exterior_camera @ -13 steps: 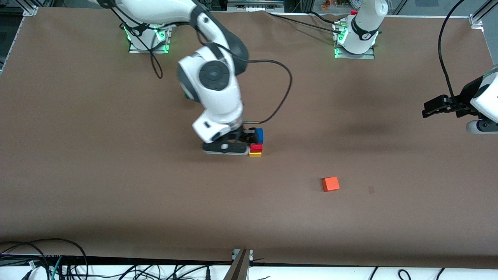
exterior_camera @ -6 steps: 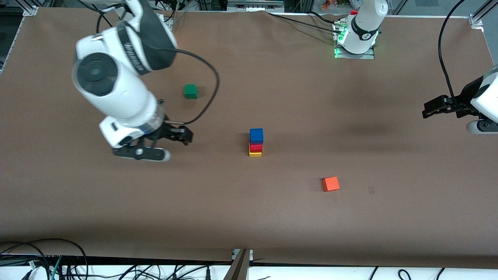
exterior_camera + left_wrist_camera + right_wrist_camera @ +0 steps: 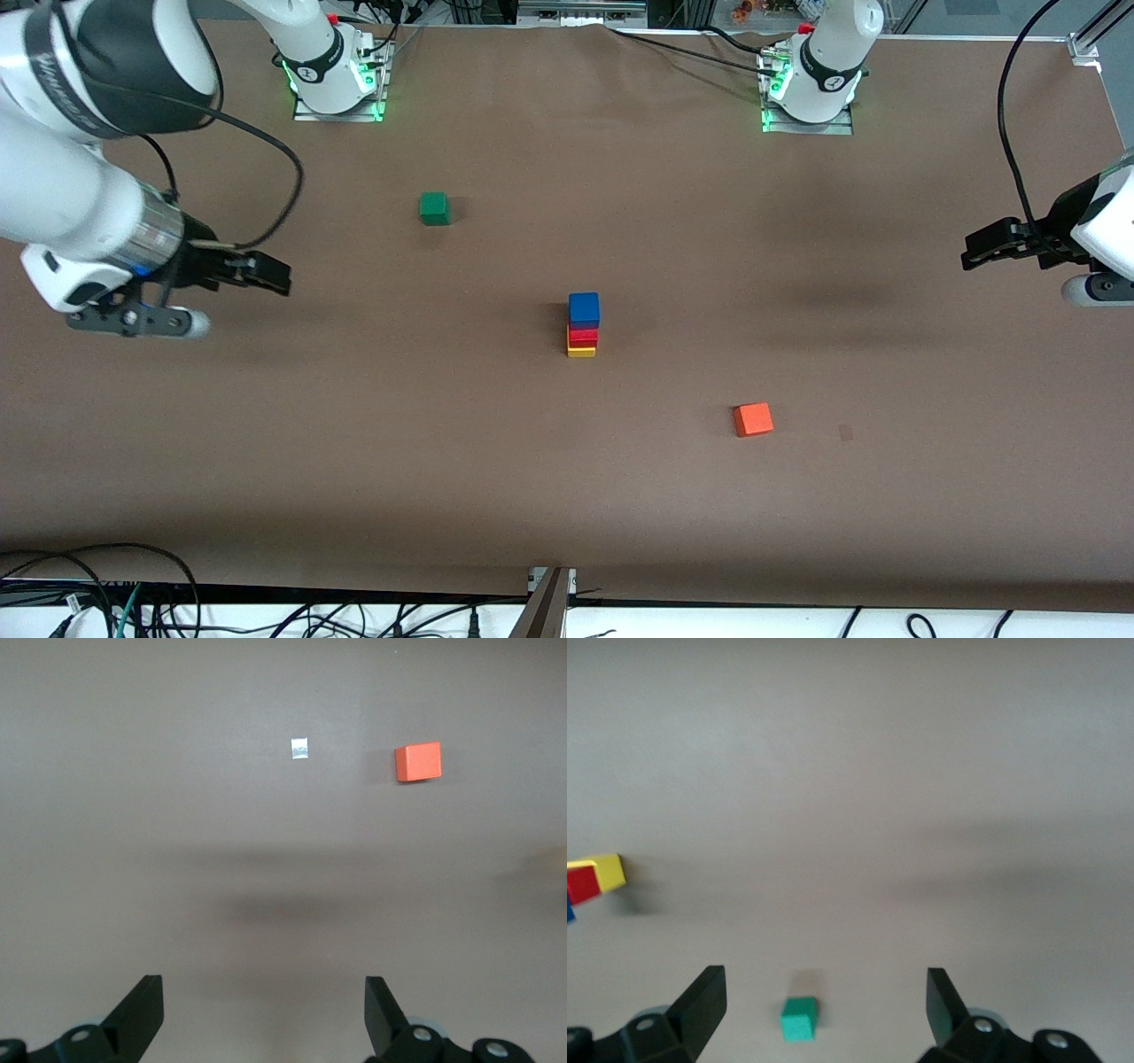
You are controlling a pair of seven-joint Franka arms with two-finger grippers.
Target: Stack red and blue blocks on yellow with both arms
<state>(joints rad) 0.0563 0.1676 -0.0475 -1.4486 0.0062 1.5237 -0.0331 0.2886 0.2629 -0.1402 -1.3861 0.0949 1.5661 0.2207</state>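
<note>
1. Stack standing complete in the middle of the tabletop: yellow block sitting at the bottom, red block resting on it, blue block crowning the pile, all three touching and looking squarely aligned from the front camera.

2. Right gripper is hovering over bare tabletop toward the right arm's end, well apart from the stack, jaws spread wide and carrying nothing. Its wrist camera is showing the fingers parted, with the green cube between them on the surface below and the pile just peeking in at the frame's edge.

3. Left gripper is waiting over the left arm's end of the tabletop, jaws likewise gaping and empty, well clear of everything.

4. Orange cube is sitting alone, nearer the front camera than the stack and toward the left arm's end; the green cube is lying farther from the camera, toward the right arm's end. Neither belongs to the job.

5. Small pale patch is showing near the orange cube in the left wrist view; possibly tape, hard to tell.

6. Judging by the layout, the stacking is looking finished. The next move is calling only for both arms to keep clear without brushing the tower, since a nudge could topple the blue block.
</note>
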